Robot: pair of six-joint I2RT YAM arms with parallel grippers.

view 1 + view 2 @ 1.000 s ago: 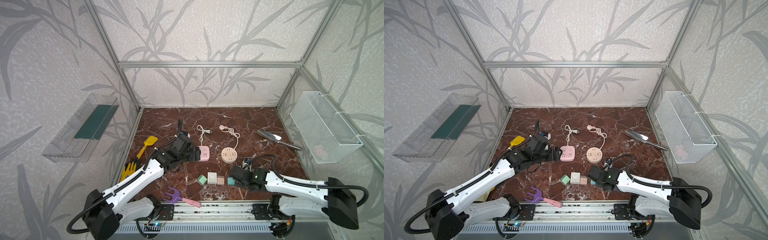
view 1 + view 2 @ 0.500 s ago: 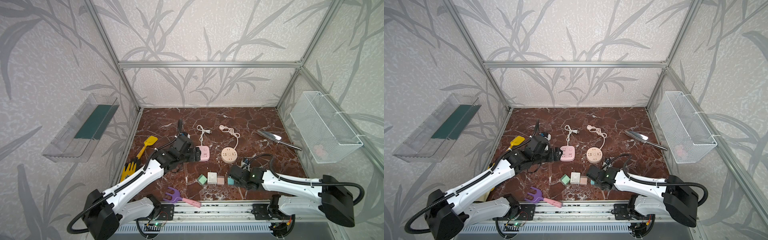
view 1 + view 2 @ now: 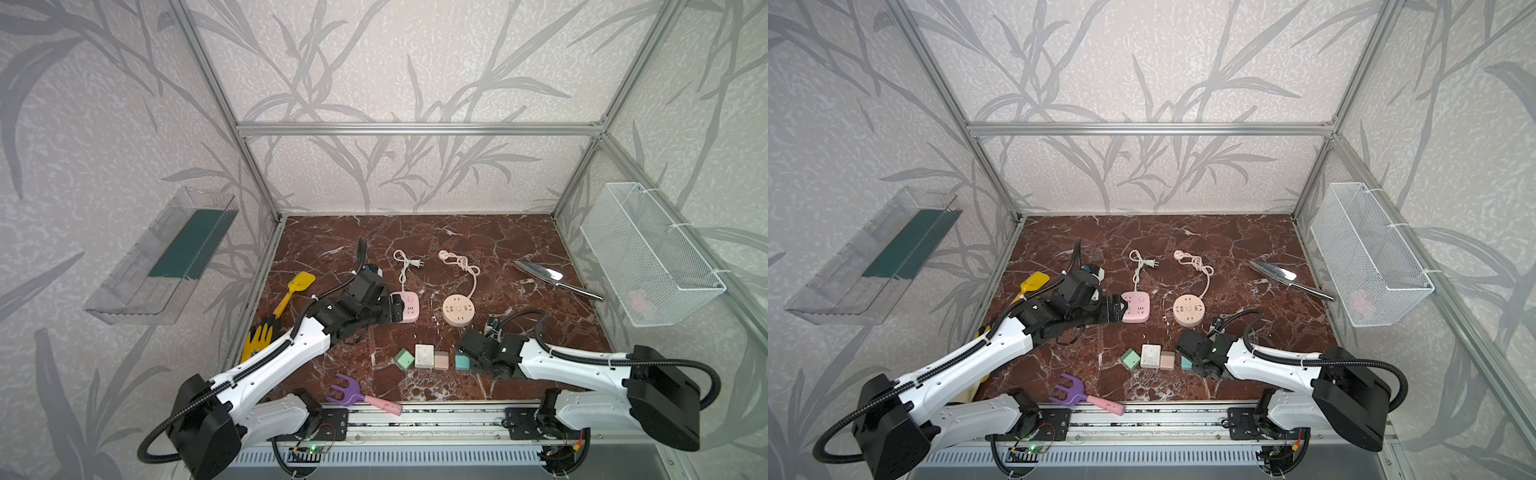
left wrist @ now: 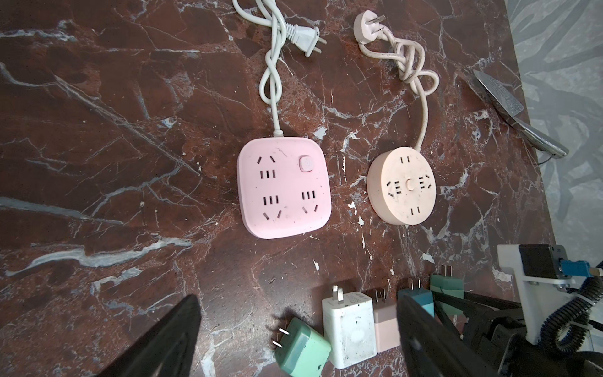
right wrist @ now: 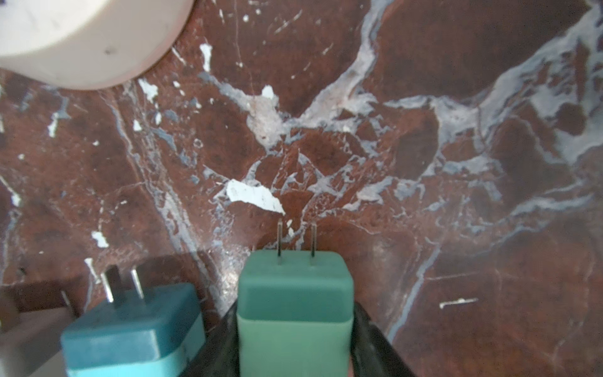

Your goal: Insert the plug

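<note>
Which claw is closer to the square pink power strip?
Left. The left gripper hangs open at the edge of the pink power strip; the right gripper grips a green plug farther away.

Five plugs — mint [image 4: 301,347], white [image 4: 350,329], rose [image 4: 386,329], blue [image 4: 422,297], dark green [image 4: 448,287]. Two power strips — square [image 4: 284,189], round [image 4: 401,186]. Three tools: spade [image 3: 297,286], rake [image 3: 353,390], knife [image 3: 548,276]. Two wall bins: tray [image 3: 137,291], basket [image 3: 648,257]. One glove [image 3: 257,338].

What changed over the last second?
The right tool edged left toward the plug row and closed on the dark green plug at its end. The left tool stayed open beside the pink power strip. Nothing else moved.
</note>
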